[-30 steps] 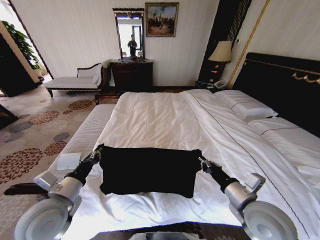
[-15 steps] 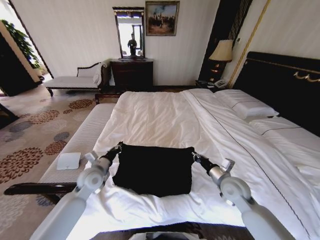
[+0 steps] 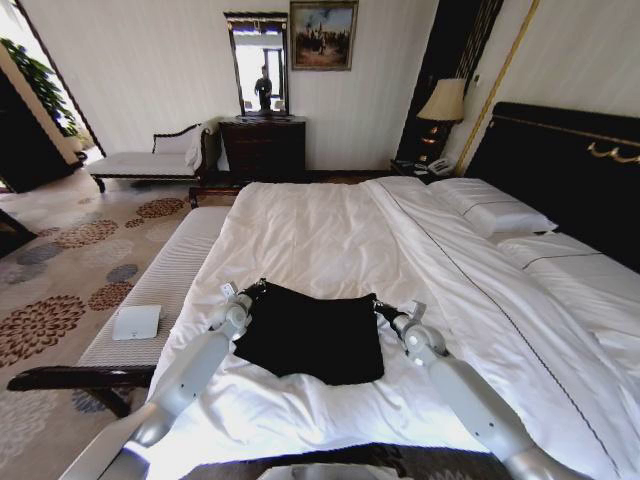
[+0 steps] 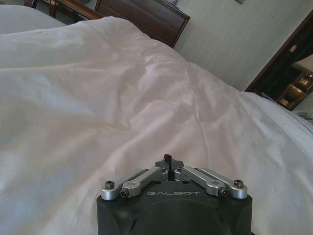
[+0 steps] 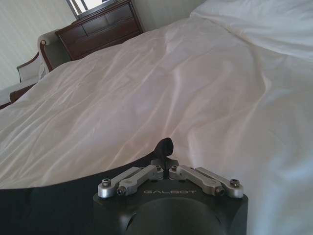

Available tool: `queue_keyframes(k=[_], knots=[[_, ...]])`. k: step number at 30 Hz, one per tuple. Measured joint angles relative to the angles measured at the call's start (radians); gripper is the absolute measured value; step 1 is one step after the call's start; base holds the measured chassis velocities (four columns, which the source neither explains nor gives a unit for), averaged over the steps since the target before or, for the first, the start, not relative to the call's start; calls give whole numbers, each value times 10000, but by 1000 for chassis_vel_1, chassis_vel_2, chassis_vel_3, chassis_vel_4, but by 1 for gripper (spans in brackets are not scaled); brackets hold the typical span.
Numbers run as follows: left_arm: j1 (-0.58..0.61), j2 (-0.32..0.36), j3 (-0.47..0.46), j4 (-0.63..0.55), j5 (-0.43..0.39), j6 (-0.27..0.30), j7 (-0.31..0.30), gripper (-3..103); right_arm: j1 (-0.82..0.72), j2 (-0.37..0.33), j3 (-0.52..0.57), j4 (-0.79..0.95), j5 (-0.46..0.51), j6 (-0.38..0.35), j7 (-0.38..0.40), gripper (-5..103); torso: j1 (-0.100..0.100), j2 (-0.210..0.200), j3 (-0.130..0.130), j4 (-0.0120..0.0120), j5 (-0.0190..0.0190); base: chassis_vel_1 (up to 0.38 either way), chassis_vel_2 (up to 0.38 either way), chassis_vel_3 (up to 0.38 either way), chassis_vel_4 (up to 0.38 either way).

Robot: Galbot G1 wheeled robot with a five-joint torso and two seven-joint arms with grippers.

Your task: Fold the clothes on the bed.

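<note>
Claws (image 3: 258, 287) (image 3: 378, 306) pinch T-shirt (image 3: 312, 332) corners on bed (image 3: 320, 230).

I read one word here, and it appears twice: "GALBOT", in thin pale capital letters. In my left wrist view it stands on the dark housing of the left gripper (image 4: 167, 159), just below the silver finger linkages. In my right wrist view the same word stands in the same spot on the housing of the right gripper (image 5: 165, 147). From the head view I cannot make out any lettering on the black T-shirt (image 3: 312, 331); its upper face looks plain black. The framed picture (image 3: 323, 38) on the far wall carries nothing I can read.
</note>
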Motion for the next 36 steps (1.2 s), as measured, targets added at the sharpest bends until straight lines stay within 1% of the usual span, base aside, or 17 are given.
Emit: queue_keyframes(k=[3,6,9,13,15,19,20,23,24,26,29,30,31,33,34,35,36], knots=[[-218,-166,-12,458,124,-82,196,0,266,144,-87,-346,-119,81,-61,0,0,0,0,0,1,0,0,0,0],[-226,-208,40,535,209,-136,256,0,389,246,-161,-572,-237,163,-145,0,-2,0,0,1,1,0,0,0,0],[-247,-339,93,678,469,-244,369,0,625,503,-280,-1009,-430,284,-247,0,-4,3,-2,0,-1,0,0,0,0],[-311,-417,6,918,620,-313,454,0,821,695,-377,-1327,-581,374,-298,0,-3,2,-1,2,0,0,0,0,0],[-329,-416,-10,977,656,-327,491,0,855,701,-410,-1389,-661,409,-327,0,-2,2,-1,2,0,0,0,0,0],[-347,-419,-131,1165,770,-525,762,0,862,625,-500,-1534,-1321,630,-493,0,-4,3,-1,2,-2,0,0,0,0],[-347,-419,-131,1165,770,-525,762,0,862,625,-500,-1534,-1321,630,-493,0,-4,3,-1,2,-2,0,0,0,0],[-194,-547,-367,1192,639,-808,958,0,686,718,-467,-1945,-2678,1465,-640,0,-4,3,-2,1,-1,0,0,0,0],[-194,-547,-367,1192,639,-808,958,0,686,718,-467,-1945,-2678,1465,-640,0,-4,3,-2,1,-1,0,0,0,0],[50,-598,-508,1114,678,-966,994,0,442,867,-302,-2081,-3361,1973,-721,0,-2,2,-2,1,1,0,0,0,0],[515,-530,-645,651,794,-1128,1046,0,-140,1007,49,-2002,-4382,2797,-914,0,-2,2,-2,0,0,0,0,0,0],[515,-530,-645,651,794,-1128,1046,0,-140,1007,49,-2002,-4382,2797,-914,0,-2,2,-2,0,0,0,0,0,0],[679,-474,-681,482,852,-1174,1083,0,-340,1026,155,-1910,-4714,3053,-985,0,-3,2,-2,-1,0,0,0,0,0],[1037,-377,-775,116,1108,-1316,1227,0,-801,1158,480,-1694,-5443,3649,-1069,0,-5,3,-3,0,-1,0,0,0,0],[1037,-377,-775,116,1108,-1316,1227,0,-801,1158,480,-1694,-5443,3649,-1069,0,-5,3,-3,0,-1,0,0,0,0],[1211,-359,-845,-39,1417,-1426,1323,0,-972,1260,642,-1617,-5792,3880,-1074,0,-5,3,-3,-1,-1,0,0,0,0],[1410,-360,-950,-162,2126,-1624,1446,0,-1116,1360,795,-1544,-6135,4067,-1077,0,-5,3,-3,-1,-1,0,0,0,0]])
